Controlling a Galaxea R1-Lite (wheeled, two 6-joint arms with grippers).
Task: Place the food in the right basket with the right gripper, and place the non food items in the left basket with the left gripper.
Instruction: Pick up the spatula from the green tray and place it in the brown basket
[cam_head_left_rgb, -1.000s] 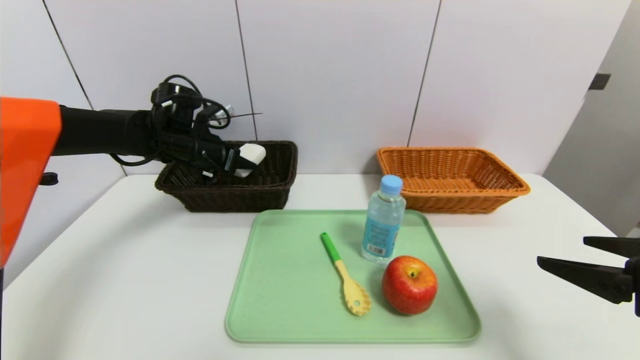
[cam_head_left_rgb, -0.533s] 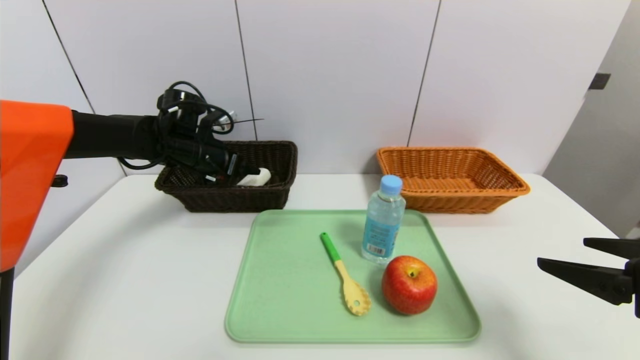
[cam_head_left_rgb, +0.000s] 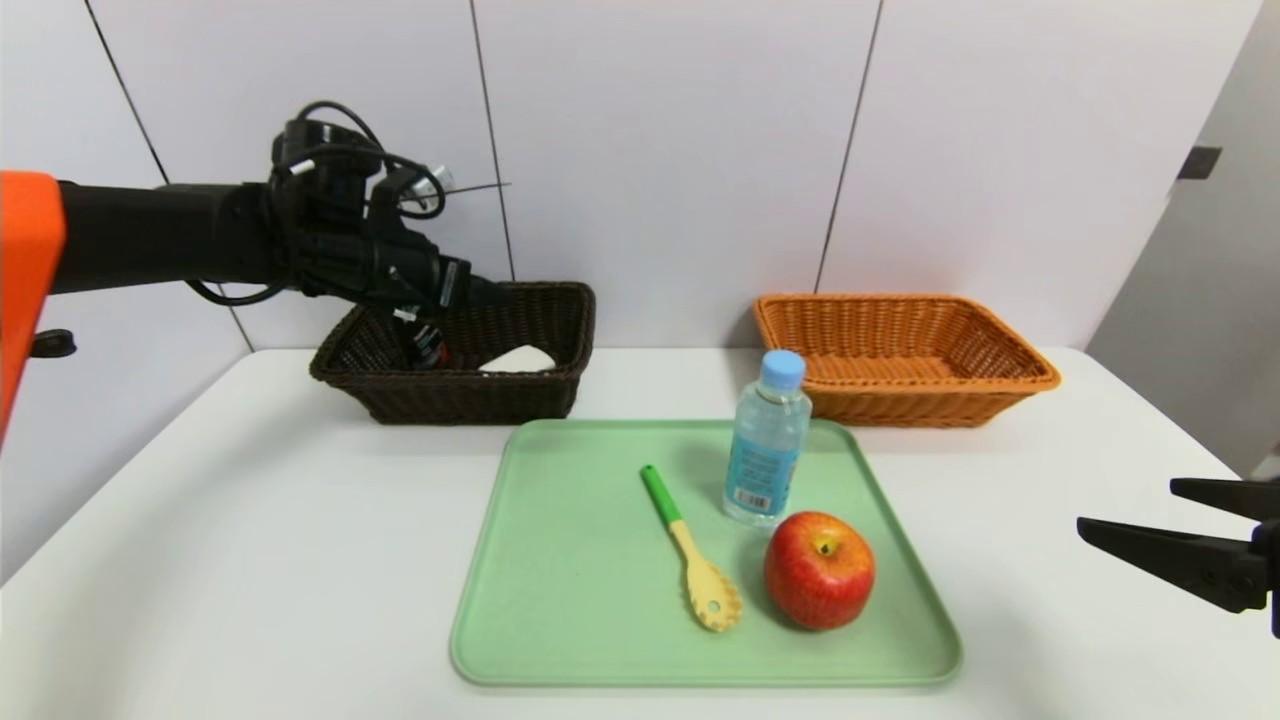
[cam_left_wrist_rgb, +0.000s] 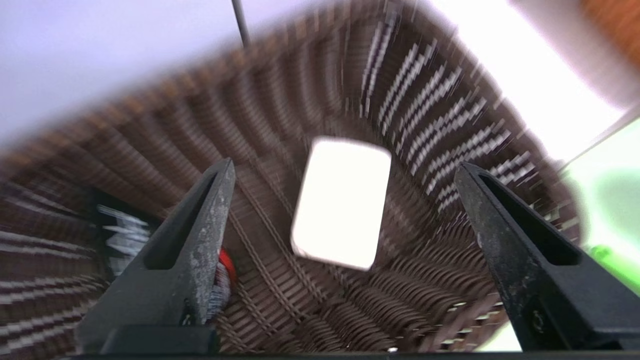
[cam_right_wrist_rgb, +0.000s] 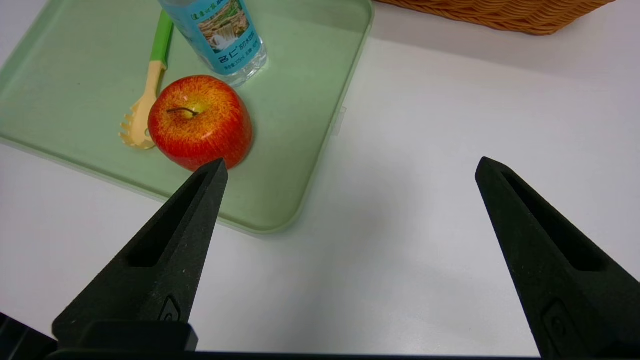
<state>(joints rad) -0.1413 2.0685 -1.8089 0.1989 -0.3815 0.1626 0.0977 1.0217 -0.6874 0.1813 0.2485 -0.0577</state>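
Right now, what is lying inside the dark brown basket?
The dark brown basket holds a white soap bar on its floor and a black tube, largely hidden behind a finger of the open left gripper above it.

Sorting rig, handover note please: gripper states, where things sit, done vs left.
Left gripper: open, empty, above the dark brown basket.
Right gripper: open, empty, parked over the table right of the green tray.
Done: soap bar lies in the dark brown basket, beside a black tube.
Left: slotted spoon to the dark brown basket; apple and water bottle to the orange basket. All three are on the tray.
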